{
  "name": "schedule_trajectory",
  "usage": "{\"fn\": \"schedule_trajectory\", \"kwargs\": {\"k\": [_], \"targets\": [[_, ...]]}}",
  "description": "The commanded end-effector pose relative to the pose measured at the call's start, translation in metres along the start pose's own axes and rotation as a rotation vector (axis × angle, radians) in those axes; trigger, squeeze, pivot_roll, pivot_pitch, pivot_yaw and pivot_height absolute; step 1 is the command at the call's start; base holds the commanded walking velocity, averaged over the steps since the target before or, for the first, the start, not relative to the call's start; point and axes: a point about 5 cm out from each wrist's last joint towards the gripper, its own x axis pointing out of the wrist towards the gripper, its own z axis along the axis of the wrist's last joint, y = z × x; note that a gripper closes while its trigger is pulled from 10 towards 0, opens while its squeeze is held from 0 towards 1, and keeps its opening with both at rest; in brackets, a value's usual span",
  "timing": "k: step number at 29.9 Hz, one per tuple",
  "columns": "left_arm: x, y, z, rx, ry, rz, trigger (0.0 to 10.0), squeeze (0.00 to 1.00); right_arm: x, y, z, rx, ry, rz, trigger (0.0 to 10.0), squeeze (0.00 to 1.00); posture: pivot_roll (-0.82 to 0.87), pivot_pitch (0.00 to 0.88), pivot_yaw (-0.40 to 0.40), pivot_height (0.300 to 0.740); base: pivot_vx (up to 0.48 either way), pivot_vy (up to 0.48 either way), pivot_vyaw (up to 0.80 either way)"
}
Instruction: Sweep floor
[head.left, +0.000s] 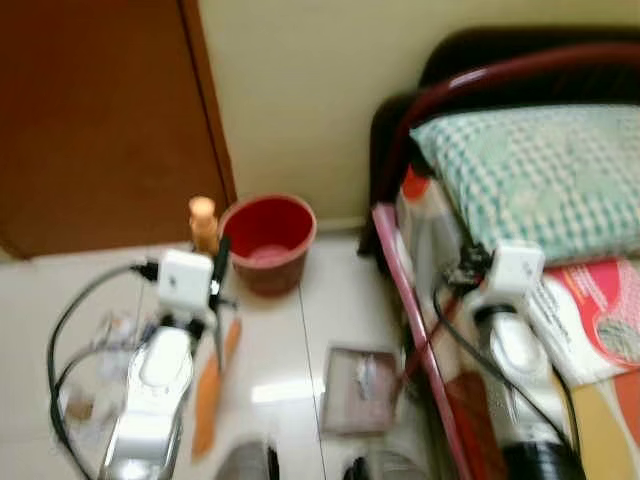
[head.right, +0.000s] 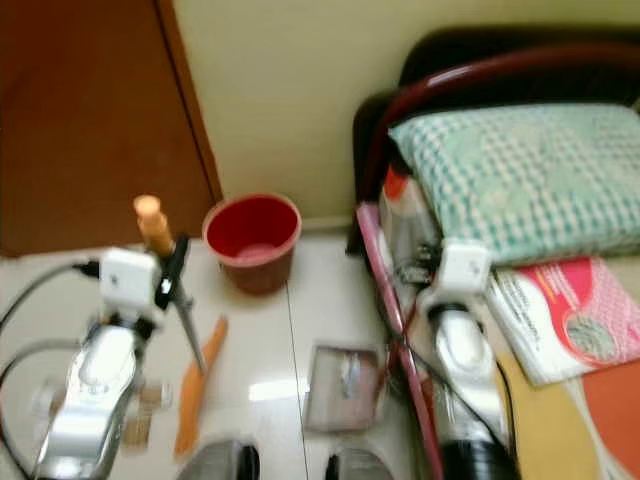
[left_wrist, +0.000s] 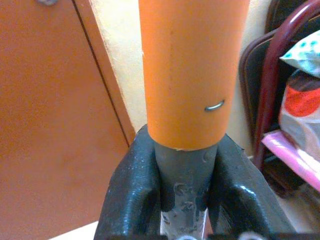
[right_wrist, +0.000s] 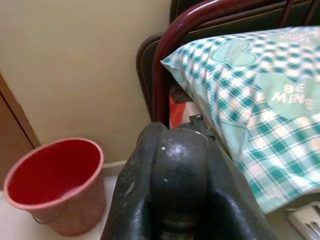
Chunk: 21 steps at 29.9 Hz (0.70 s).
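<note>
One red bucket (head.left: 267, 240) stands on the pale floor (head.left: 330, 300) against the cream wall (head.left: 300, 90), with the brown door (head.left: 100, 120) on one side of it and the dark red bed frame (head.left: 400, 140) on the other. Its inside shows only its own red bottom — whether anything lies in it cannot be told.

Just beside the bucket, on the door side, the left gripper (left_wrist: 182, 175) is clamped on the broom handle (left_wrist: 192, 70): its two black fingers (left_wrist: 132, 190) press either side of a dark grey stub from which the orange shaft comes out. A small metal staple sits in the orange part. From the head, the handle's pale top (head.left: 203, 215) rises next to the bucket's rim, and a further orange length (head.left: 212, 385) slants down over the floor nearer the robot than the bucket.

A flat grey dustpan (head.left: 358, 385) lies on the floor nearer the robot than the bucket, close by the bed frame — a little pale debris seems to lie in it, though blur hides what.

The right gripper (right_wrist: 177, 165) hangs between bucket and bed, its fingers closed on the dustpan's handle. Beyond the bucket, on the bed, rest a green checked pillow (head.left: 530, 170) and a pink-and-white booklet (head.left: 590, 320).
</note>
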Motion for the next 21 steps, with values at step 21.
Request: {"fn": "schedule_trajectory", "kwargs": {"k": [21], "targets": [[-0.0006,-0.0005,-0.0017,0.007,0.006,-0.007,10.0,0.0,-0.0029,0.0004,-0.0025,0.017,-0.008,-0.019,10.0,0.0,-0.01,0.101,0.009,0.74,0.0,0.374,0.04]]}}
